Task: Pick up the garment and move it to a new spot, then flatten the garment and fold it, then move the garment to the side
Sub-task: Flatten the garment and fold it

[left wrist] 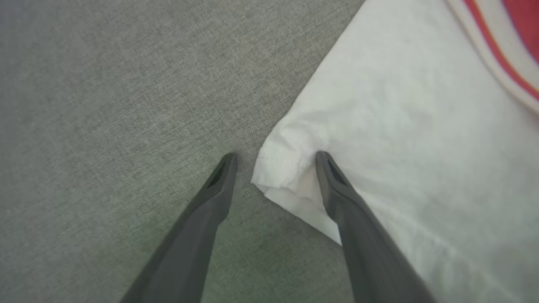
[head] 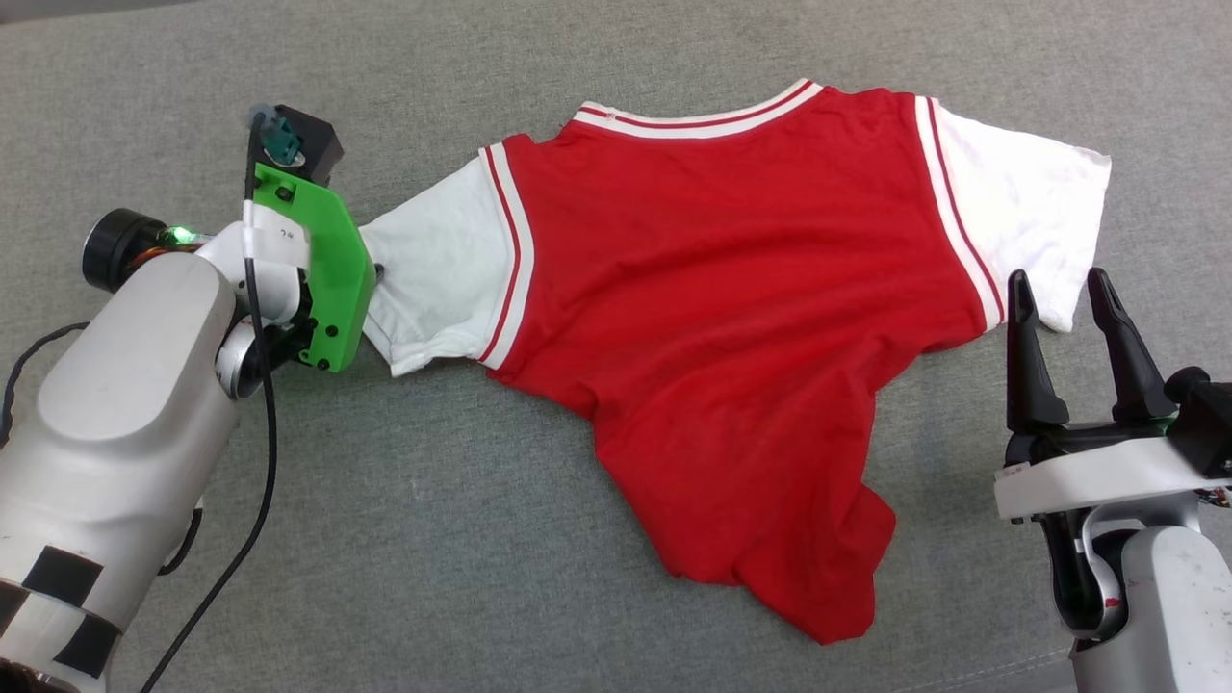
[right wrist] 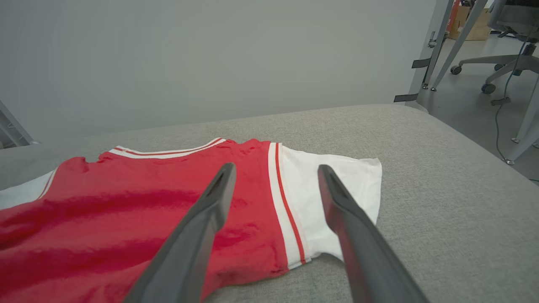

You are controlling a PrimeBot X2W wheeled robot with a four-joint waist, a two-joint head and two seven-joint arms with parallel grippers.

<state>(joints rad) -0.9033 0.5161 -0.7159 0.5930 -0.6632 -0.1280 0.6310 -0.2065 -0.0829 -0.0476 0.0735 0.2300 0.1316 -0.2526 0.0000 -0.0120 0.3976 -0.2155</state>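
left gripper (left wrist: 276, 156) straddled the garment (head: 712, 318) sleeve corner, fingers spread; right gripper (head: 1064, 289) was released beside other sleeve.

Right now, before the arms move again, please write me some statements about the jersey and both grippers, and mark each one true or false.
1. The garment lies on the grey surface with a plain red side up. True.
2. The left gripper is shut on the white sleeve. False: its fingers are apart, on either side of that sleeve's corner.
3. The right gripper holds the lower hem. False: it is open and empty, close to the other sleeve.
4. The lower hem is bunched, not flat. True.
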